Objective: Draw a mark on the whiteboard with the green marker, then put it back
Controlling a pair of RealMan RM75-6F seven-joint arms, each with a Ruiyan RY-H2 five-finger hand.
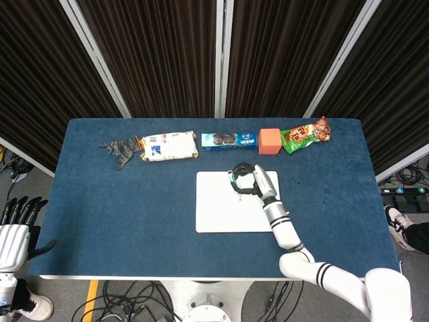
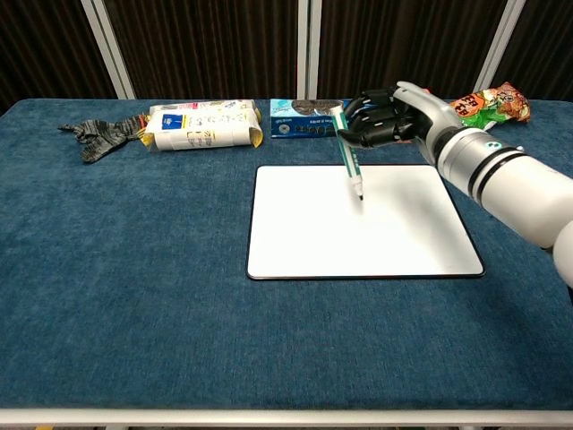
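Observation:
The white whiteboard [image 1: 221, 208] [image 2: 394, 237] lies flat in the middle of the blue table. My right hand [image 1: 253, 182] [image 2: 389, 118] hovers over the board's far half and grips the green marker [image 2: 350, 159] [image 1: 234, 182]. The marker hangs nearly upright, tip down, close above the board; whether the tip touches I cannot tell. No mark shows on the board. My left hand [image 1: 15, 231] hangs beside the table's left front corner, fingers apart and holding nothing; the chest view does not show it.
Along the far edge lie a grey glove [image 1: 118, 150], a white packet [image 1: 167, 145], a blue cookie box [image 1: 229, 140], an orange cube [image 1: 269, 141] and a green snack bag [image 1: 305, 135]. A small dark mark [image 1: 326, 192] is on the cloth right of the board.

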